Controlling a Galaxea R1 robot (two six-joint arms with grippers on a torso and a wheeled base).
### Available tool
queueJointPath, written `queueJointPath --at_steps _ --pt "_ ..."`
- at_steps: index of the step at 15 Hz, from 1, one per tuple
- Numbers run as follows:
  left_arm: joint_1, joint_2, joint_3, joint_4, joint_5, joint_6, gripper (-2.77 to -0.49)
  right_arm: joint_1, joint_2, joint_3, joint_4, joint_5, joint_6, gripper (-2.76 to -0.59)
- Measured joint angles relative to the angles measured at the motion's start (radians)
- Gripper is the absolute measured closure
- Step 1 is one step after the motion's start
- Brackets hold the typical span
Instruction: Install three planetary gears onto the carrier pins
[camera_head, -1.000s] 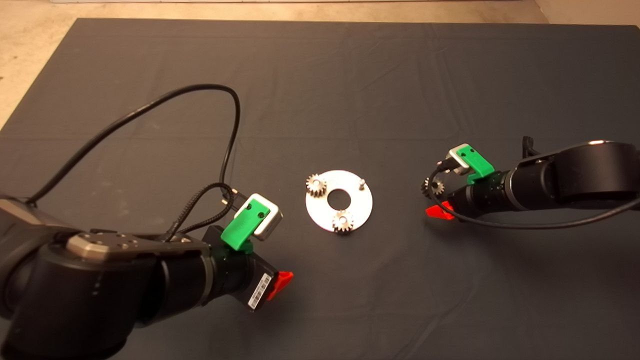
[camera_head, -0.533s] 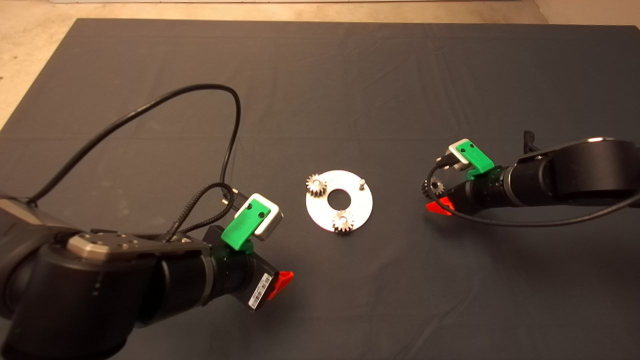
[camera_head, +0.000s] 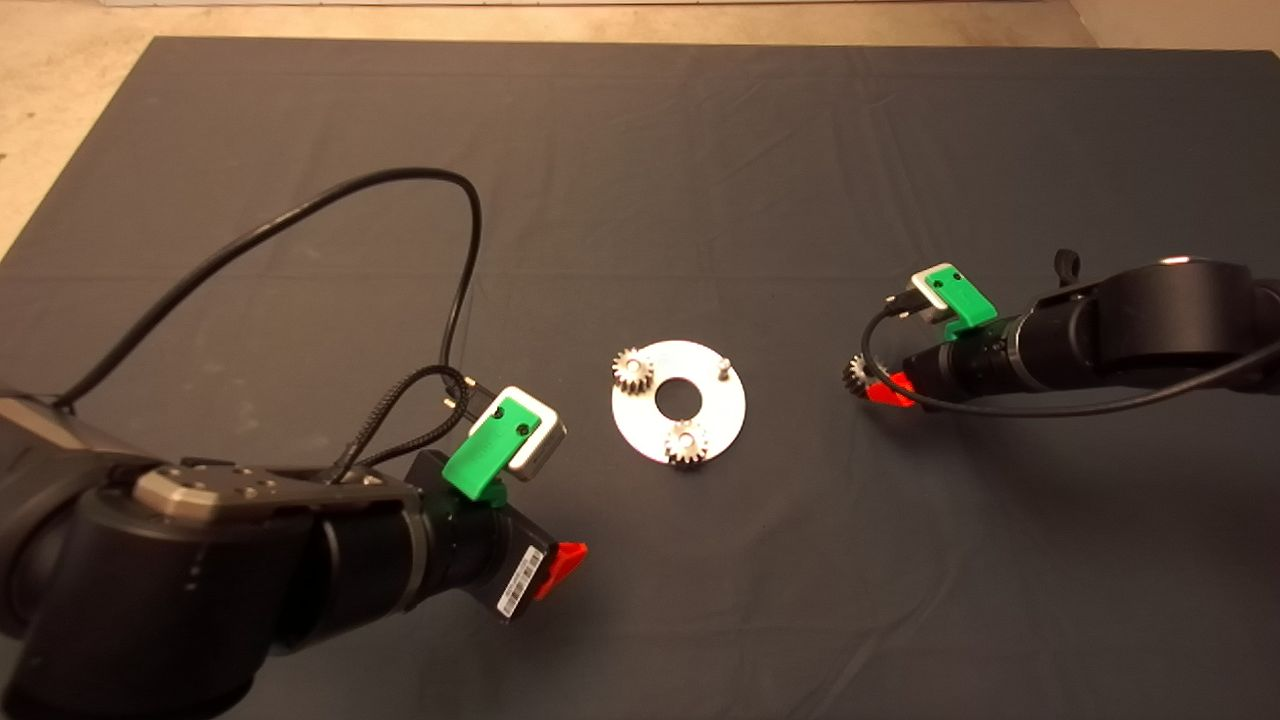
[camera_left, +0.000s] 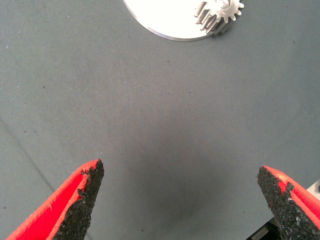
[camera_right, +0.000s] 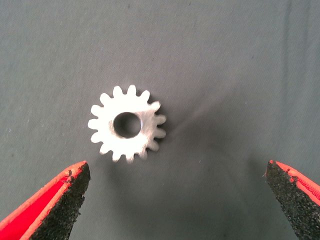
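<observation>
The silver carrier disc (camera_head: 650, 425) lies mid-mat with three pins. Two planetary gears sit on pins, one at the far left (camera_head: 632, 370) and one at the near side (camera_head: 687, 441). The third pin (camera_head: 724, 366) is bare. The third gear (camera_head: 855, 375) lies flat on the mat right of the disc. My right gripper (camera_head: 875, 387) hovers just beside and over it, open. In the right wrist view the gear (camera_right: 126, 123) lies ahead of the wide-apart fingers (camera_right: 55, 200), untouched. My left gripper (camera_head: 562, 562) is open and empty near the disc's front left.
The left wrist view shows the disc's edge (camera_left: 170, 22) and a seated gear (camera_left: 220, 15) beyond my open left gripper (camera_left: 180, 172). A black cable (camera_head: 400, 180) loops over the mat behind the left arm. The mat's far edge meets a beige floor (camera_head: 60, 90).
My right gripper has shifted toward the far side, closing in on the loose gear. The gear, the disc and the left arm have not moved.
</observation>
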Motion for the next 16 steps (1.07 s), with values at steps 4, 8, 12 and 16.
queueJointPath --at_steps 4,8,12,16 --pt "0.000 -0.002 0.000 0.000 0.000 0.000 -2.22 0.000 0.006 -0.010 0.000 0.051 0.000 -2.63" --pt "0.000 -0.005 0.000 0.000 0.000 0.000 -2.22 -0.001 0.043 -0.040 -0.001 0.087 0.003 -2.63" --pt "0.000 -0.012 0.000 0.000 0.000 0.000 -2.22 -0.001 0.063 -0.068 0.000 0.087 0.003 -2.63" --pt "0.000 -0.022 0.000 0.000 0.000 0.000 -2.22 -0.013 0.074 -0.068 0.000 0.087 0.003 -2.63"
